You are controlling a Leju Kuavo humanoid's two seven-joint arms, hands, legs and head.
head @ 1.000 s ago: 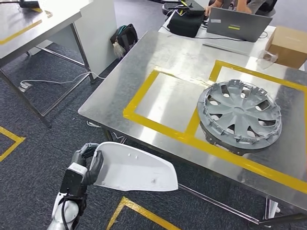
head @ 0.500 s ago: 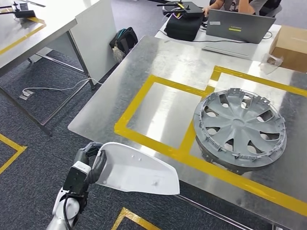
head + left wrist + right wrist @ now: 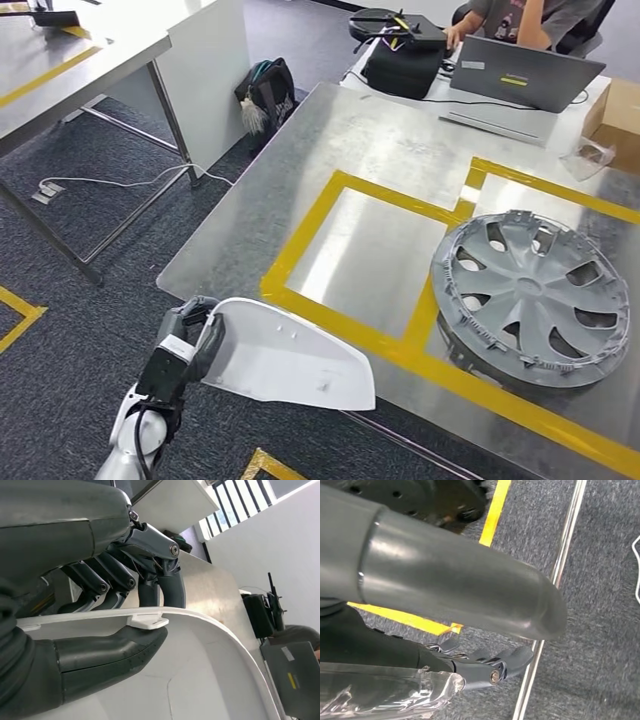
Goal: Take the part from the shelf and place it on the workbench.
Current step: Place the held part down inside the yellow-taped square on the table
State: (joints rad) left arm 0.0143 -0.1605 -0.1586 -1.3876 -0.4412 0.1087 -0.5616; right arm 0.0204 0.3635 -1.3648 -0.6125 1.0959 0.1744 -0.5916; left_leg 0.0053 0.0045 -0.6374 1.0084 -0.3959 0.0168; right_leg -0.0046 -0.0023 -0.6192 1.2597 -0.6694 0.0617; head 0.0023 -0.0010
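Left hand gripping white part by near end; long axis pointing right along bench edge, still below and short of it; right hand empty.

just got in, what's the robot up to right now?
The left hand holds a white molded part by one end, out in front of the steel workbench and not yet on it. A grey wheel cover already lies in the right yellow-taped square; the left taped square is bare. The right hand hangs over the carpet and is empty. A person works at a laptop at the far end.
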